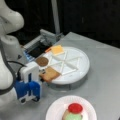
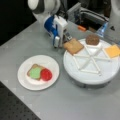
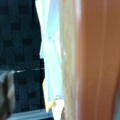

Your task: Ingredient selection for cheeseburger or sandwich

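We found the toast square (image 2: 73, 46) at the edge of the white divided tray (image 2: 92, 72), lying flat with one corner jutting past the rim toward the gripper (image 2: 65, 37); in a front view its diagonal ran from the tray's middle out to that overhanging corner. The gripper sat just beside that corner, low at the tray's edge, and the wrist view was filled by a tan-orange surface pressed close to the lens, which we took for the toast (image 3: 82, 60) seen edge-on. The jaws were not clamped on it but apart; whether they were closing, we could not tell. On the white paper plate (image 2: 25, 80) near a front view's bottom, the sandwich (image 2: 38, 73) already held a toast base with green lettuce (image 2: 35, 73) and a red tomato disc (image 2: 46, 74) on top. The brown patty (image 2: 92, 39) and the cheese square (image 2: 113, 51) remained in their own tray compartments, apart from each other.
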Robot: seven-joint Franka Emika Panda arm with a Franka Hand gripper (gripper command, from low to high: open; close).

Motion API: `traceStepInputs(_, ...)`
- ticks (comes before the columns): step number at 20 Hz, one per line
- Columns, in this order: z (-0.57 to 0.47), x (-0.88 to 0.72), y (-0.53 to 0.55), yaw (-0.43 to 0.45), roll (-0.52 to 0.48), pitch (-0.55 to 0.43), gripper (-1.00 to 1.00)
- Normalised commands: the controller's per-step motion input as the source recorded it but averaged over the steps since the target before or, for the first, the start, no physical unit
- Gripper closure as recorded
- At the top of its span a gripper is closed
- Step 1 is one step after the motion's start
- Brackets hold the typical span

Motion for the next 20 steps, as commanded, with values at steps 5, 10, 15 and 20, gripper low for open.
traceStepInputs(5, 0.08, 0.12, 0.02, 0.059, -0.212, 0.024, 1.00)
traceStepInputs(10, 0.12, 0.11, 0.00, 0.063, -0.190, 0.045, 1.00)
traceStepInputs(15, 0.16, 0.12, -0.05, 0.087, -0.170, 0.073, 1.00)
traceStepInputs(20, 0.23, 0.12, -0.16, 0.140, -0.138, 0.134, 1.00)
